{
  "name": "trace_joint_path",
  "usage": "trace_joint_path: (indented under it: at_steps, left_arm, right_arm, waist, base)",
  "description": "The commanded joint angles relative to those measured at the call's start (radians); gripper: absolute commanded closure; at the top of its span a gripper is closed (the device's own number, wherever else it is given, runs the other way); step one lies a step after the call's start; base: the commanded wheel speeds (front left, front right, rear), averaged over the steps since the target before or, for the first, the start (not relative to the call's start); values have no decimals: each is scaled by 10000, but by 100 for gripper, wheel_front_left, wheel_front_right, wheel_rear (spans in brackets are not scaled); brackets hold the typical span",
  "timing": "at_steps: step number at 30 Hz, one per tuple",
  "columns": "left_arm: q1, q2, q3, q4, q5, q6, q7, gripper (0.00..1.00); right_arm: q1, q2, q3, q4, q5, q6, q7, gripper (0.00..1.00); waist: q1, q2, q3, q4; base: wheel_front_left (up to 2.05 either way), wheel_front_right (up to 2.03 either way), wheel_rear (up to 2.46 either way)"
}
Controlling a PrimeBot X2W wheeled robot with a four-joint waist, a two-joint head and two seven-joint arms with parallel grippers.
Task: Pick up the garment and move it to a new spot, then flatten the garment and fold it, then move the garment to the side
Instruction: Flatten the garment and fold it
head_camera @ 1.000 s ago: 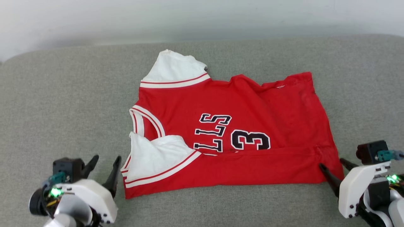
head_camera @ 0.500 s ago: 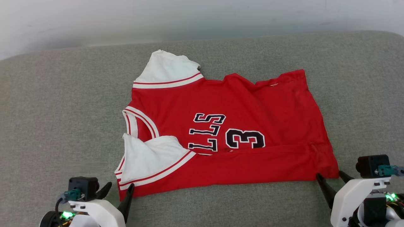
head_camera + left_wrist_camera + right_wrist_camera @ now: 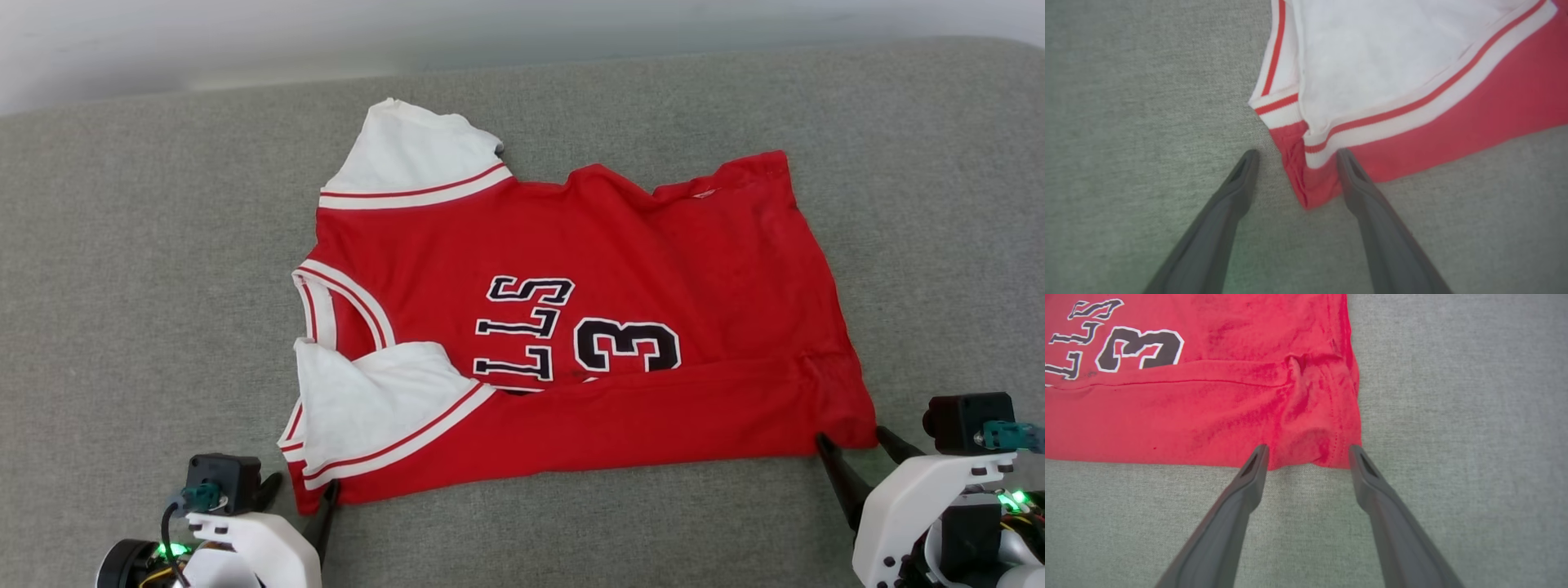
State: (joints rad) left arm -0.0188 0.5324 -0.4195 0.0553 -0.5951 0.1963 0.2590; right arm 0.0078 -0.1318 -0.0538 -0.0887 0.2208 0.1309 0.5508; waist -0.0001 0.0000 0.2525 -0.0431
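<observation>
The garment, a red jersey with white sleeves and black lettering, lies flat on the grey cushion with its near long edge folded over the print. My left gripper stands open at the near left corner; in the left wrist view that red corner sits between the two fingers. My right gripper is open at the near right corner, and in the right wrist view the hem corner lies just ahead of the spread fingertips. Neither gripper holds cloth.
The grey fabric surface stretches wide on both sides of the jersey. A pale wall runs along the far edge. Bare cushion lies between my two arms in front.
The head camera has tilted, shifting the whole picture. My left gripper has come in from the left to straddle the near left corner. The right gripper stays at the near right corner.
</observation>
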Motion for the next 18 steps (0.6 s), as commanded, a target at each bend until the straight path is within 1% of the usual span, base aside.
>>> trace_joint_path:
  at_steps: [1, 2, 3, 8, 10, 12, 15, 16, 17, 18]
  left_arm:
    - [72, -187, -389, 637, -82, -173, 421, 60]
    - [62, -266, -476, 755, -156, -291, 466, 100]
    - [5, -427, -572, 893, -267, -475, 374, 100]
    - [-154, -554, -448, 932, -378, -615, -53, 100]
    - [-199, -647, -357, 781, -455, -650, -276, 100]
    - [-225, -602, -287, 557, -451, -694, -432, 100]
    - [-262, -461, -200, 149, -310, -583, -559, 100]
    - [-270, -415, -165, 1, -269, -504, -557, 100]
    - [-287, -274, -99, -455, -116, -349, -610, 100]
    - [-269, -259, -111, -617, -100, -335, -607, 100]
  right_arm:
    - [-86, -36, 29, -108, 4, -4, 16, 0]
    - [-87, -69, 29, -154, -15, -4, 37, 0]
    - [-90, -181, -23, -218, -90, -4, 73, 0]
    - [-8, -397, -166, -238, -296, -4, 222, 0]
    - [20, -491, -226, -165, -318, -4, 334, 0]
    - [-11, -630, -270, -51, -398, -4, 468, 0]
    - [-104, -983, -337, 205, -888, -4, 582, 0]
    - [-156, -936, -419, 301, -1013, -4, 581, 0]
    - [-257, -718, -525, 585, -1089, -4, 694, 0]
    - [-302, -735, -563, 693, -1110, -7, 677, 0]
  waist:
    - [1, 0, 84, 34]
    - [1, 0, 92, 52]
    - [1, 0, 61, 114]
    - [1, 0, -139, 290]
    - [1, 0, -237, 401]
    - [1, 0, -306, 521]
    - [1, 0, -343, 738]
    - [1, 0, -334, 815]
    - [1, 0, -275, 1017]
    - [1, 0, -240, 1071]
  base:
    - [0, 0, 0]
    - [0, 0, 0]
    - [0, 0, 0]
    - [0, 0, 0]
    - [0, 0, 0]
    - [0, 0, 0]
    - [0, 0, 0]
    - [0, 0, 0]
    - [0, 0, 0]
    - [0, 0, 0]
